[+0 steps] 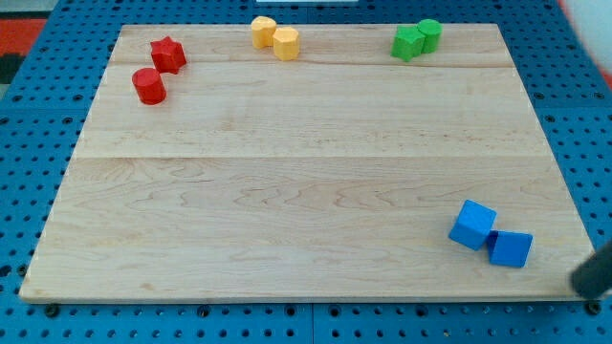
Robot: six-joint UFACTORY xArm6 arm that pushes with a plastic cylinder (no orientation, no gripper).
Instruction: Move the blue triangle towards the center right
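Note:
Two blue blocks sit touching near the board's bottom right corner. The left one looks like a tilted cube. The right one is lower and flatter, and I cannot make out which of them is the triangle. My tip shows as a dark blurred shape at the view's bottom right edge, over the wooden board's corner. It lies to the right of and slightly below the blue blocks, apart from them.
A red star and a red cylinder are at the top left. Two yellow blocks touch at the top middle. Two green blocks touch at the top right. Blue pegboard surrounds the board.

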